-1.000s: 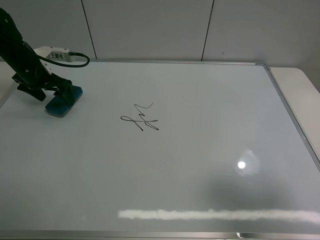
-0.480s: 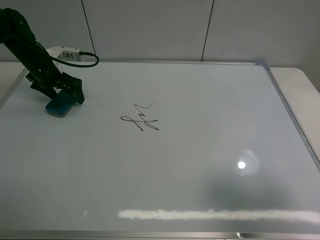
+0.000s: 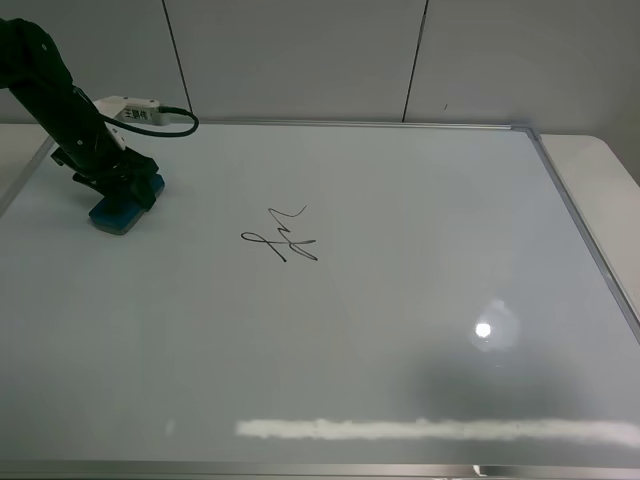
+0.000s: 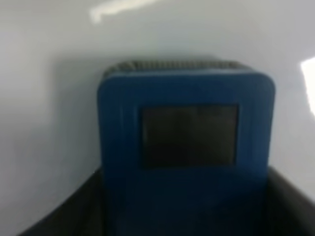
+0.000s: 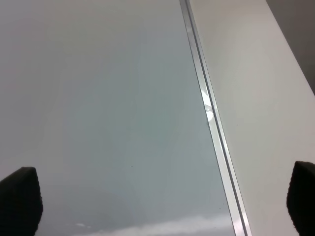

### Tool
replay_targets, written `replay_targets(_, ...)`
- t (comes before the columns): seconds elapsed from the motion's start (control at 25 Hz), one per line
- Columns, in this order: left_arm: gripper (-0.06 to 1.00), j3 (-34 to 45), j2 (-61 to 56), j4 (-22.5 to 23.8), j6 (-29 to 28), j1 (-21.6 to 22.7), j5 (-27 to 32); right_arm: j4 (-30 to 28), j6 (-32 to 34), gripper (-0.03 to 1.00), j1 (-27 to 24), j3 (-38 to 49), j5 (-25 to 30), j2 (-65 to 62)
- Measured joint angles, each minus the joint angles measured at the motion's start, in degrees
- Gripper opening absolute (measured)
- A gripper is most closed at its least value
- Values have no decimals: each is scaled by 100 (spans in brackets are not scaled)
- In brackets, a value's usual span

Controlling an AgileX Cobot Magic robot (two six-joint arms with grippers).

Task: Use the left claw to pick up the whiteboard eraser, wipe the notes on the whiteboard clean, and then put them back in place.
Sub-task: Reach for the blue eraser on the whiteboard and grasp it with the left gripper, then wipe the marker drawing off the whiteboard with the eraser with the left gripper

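The left claw (image 3: 128, 186) clenched on the whiteboard eraser (image 3: 114, 215)
Eraser rests far left on the whiteboard (image 3: 420, 250), well apart from the notes (image 3: 282, 237) at mid-board; a white glare streak (image 3: 430, 430) crosses the front edge.

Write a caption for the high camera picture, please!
The left claw grips the whiteboard eraser on the whiteboard, left of the notes, which are not yet wiped.

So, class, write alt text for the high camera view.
The left claw grips the whiteboard eraser at the far left of the whiteboard; the notes, a black scribble, sit unwiped left of centre.
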Motion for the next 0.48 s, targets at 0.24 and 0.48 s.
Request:
replay_targets(0.24, 55, 0, 0, 134, -247, -17, 2, 0, 0, 99, 0, 0, 0, 0)
replay_targets(0.48, 55, 0, -175, 346, -690, -17, 156, 0, 0, 99, 0, 0, 0, 0)
